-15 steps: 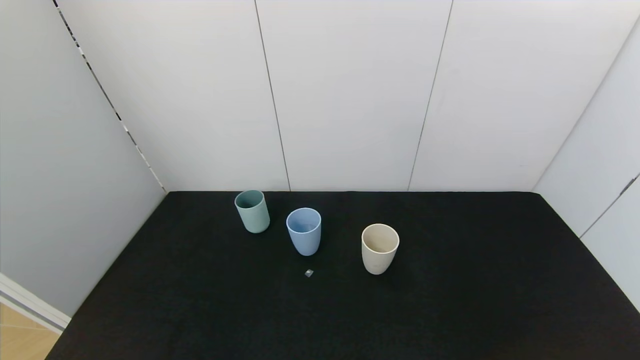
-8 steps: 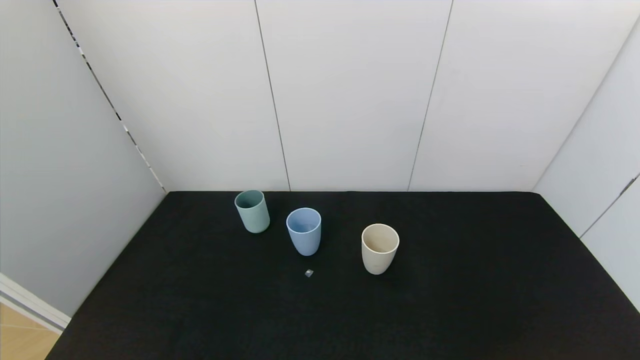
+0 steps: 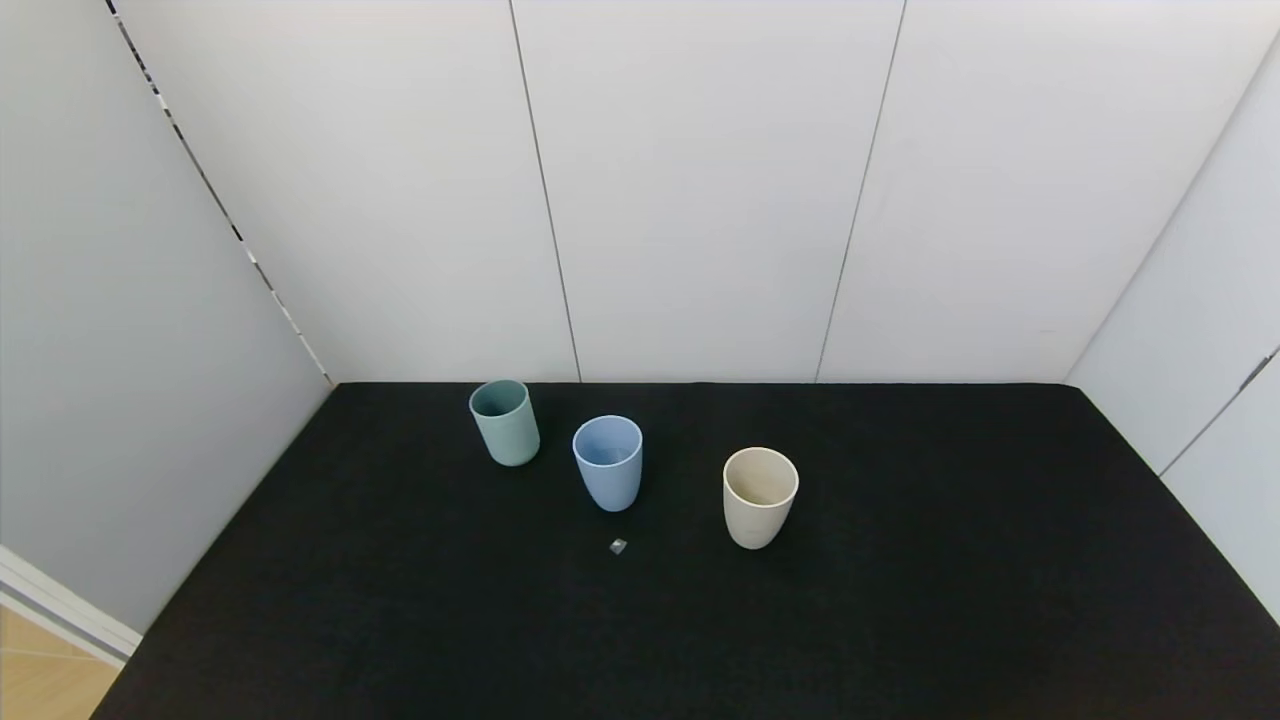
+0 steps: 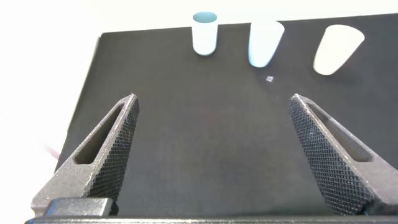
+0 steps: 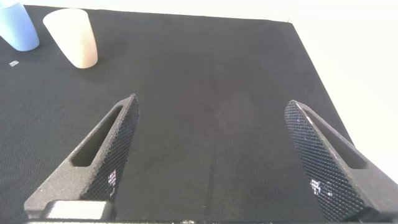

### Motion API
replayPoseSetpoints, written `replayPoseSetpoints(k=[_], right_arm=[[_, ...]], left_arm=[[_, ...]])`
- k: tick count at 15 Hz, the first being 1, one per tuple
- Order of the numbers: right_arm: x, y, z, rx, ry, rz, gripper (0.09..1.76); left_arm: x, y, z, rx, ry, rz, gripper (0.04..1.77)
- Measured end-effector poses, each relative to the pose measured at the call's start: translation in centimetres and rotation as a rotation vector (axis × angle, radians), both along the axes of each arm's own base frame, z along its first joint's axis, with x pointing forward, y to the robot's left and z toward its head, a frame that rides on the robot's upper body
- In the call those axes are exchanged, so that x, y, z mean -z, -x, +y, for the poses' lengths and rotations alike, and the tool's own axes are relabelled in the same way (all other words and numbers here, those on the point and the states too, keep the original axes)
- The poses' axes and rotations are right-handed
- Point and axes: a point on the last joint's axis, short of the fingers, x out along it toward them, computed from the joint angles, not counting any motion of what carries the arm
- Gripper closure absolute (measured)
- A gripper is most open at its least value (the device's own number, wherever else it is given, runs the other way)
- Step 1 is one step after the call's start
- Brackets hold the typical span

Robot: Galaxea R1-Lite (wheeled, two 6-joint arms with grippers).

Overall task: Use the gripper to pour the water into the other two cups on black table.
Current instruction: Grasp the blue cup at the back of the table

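Note:
Three upright tumblers stand on the black table: a sage green cup at the back left, a light blue cup in the middle, a cream-beige cup to the right. Water is not discernible in any of them. Neither arm shows in the head view. My left gripper is open and empty, well short of the green cup, blue cup and beige cup. My right gripper is open and empty, with the beige cup and blue cup far off.
A tiny clear scrap lies on the cloth in front of the blue cup; it also shows in the left wrist view. White walls close the table at the back and both sides. A strip of wooden floor shows at the left.

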Motion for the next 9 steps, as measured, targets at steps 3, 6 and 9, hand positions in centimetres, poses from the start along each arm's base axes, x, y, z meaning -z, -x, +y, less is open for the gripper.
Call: replayPoseSetpoints(k=[3, 6, 9], right_arm=[[0.0, 0.0, 0.0, 0.000, 0.000, 0.000, 0.14], [0.0, 0.0, 0.0, 0.000, 0.000, 0.000, 0.14], [0.0, 0.0, 0.0, 0.000, 0.000, 0.000, 0.14]], left_arm=[[-3.7, -2.5, 0.0, 0.019, -0.006, 0.094, 0.09], [-7.2, -6.4, -0.2, 0.047, -0.017, 0.194, 0.09], [-9.5, -11.2, -0.4, 0.082, -0.028, 0.290, 0.09]])
